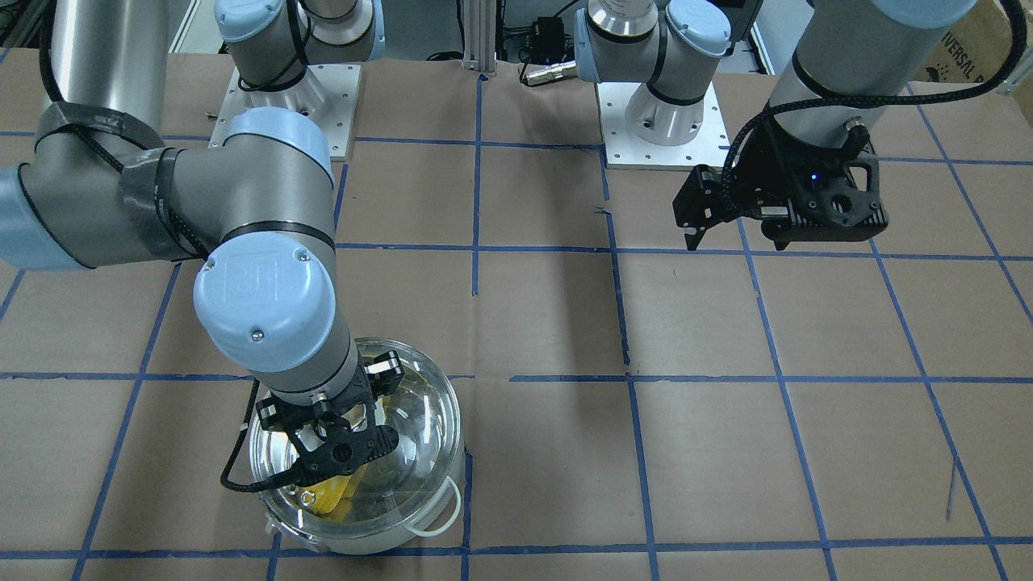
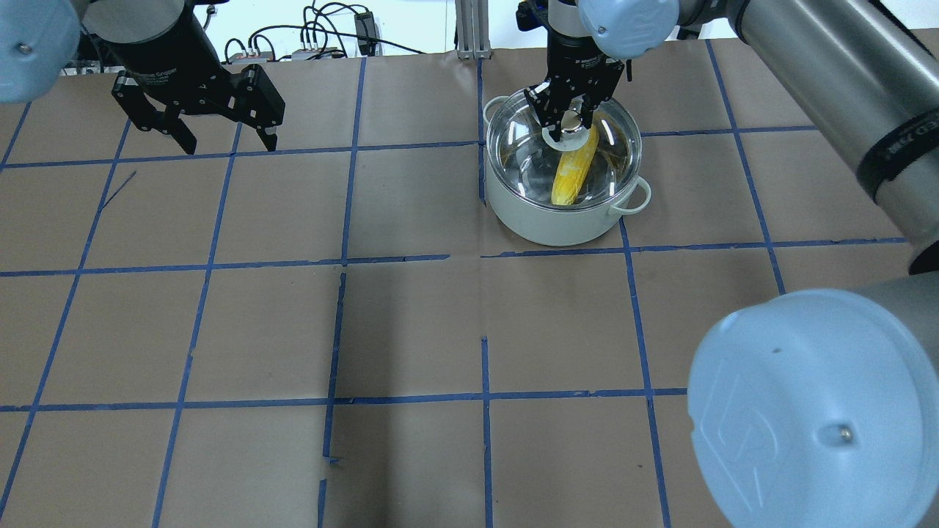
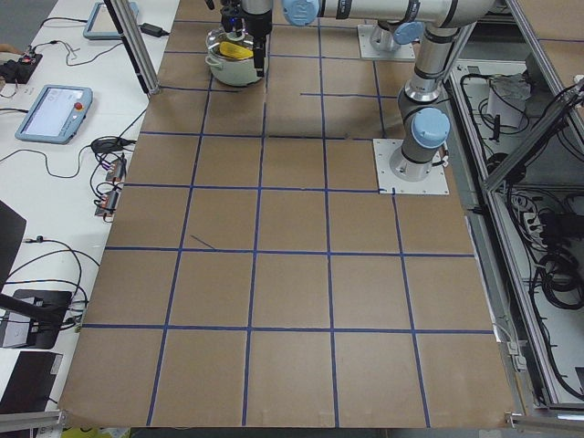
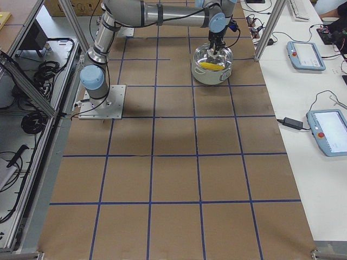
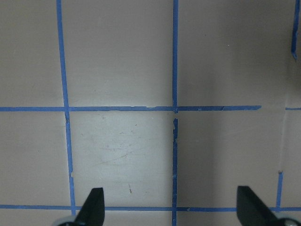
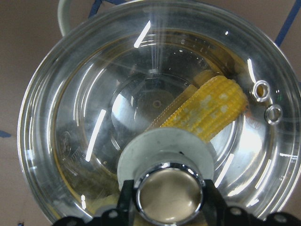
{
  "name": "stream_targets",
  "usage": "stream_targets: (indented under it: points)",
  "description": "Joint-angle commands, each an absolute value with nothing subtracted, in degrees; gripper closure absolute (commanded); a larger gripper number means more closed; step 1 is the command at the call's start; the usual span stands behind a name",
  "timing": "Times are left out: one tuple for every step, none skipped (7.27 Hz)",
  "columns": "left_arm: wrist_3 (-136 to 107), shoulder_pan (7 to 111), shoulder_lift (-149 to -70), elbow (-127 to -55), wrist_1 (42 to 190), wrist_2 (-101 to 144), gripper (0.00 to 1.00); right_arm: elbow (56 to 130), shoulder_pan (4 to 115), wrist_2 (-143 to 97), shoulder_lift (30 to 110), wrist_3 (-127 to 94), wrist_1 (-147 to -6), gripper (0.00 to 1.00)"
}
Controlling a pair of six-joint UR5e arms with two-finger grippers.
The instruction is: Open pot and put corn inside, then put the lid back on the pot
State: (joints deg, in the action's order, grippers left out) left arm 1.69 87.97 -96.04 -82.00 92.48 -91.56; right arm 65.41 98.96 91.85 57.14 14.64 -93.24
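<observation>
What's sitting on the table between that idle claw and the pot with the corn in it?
Nothing. In the overhead view, only bare brown paper with blue tape lines lies between the left gripper and the pot, whose glass lid is on.

yellow corn, whitish pot, blue-gridded table

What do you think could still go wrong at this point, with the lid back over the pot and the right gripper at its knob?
The right gripper has its fingers on either side of the knob of the glass lid. If it lifts away before fully opening, it could drag the lid off the pot. The corn stands tilted inside, its end close under the glass, so it might keep the lid from seating flat. The left gripper hangs open far off, posing little risk.
</observation>
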Motion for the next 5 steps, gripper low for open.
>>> stream_targets:
  points:
    - [1.7,88.1,-95.9,-82.0,92.5,-91.4,0.00,65.4,98.7,91.8,57.1,14.9,-93.3,0.68]
    - [1.7,88.1,-95.8,-82.1,92.5,-91.4,0.00,65.5,98.7,91.8,57.1,14.9,-93.3,0.66]
    - [1.7,88.1,-95.6,-82.0,92.5,-91.4,0.00,65.5,98.7,91.8,57.1,14.8,-94.0,0.46]
    - [1.7,88.1,-95.5,-82.0,92.5,-91.4,0.00,65.6,98.9,91.8,57.3,14.2,-96.5,0.18]
    - [1.7,88.1,-95.6,-82.0,92.5,-91.4,0.00,65.4,99.1,91.7,57.8,13.5,-96.8,0.00]
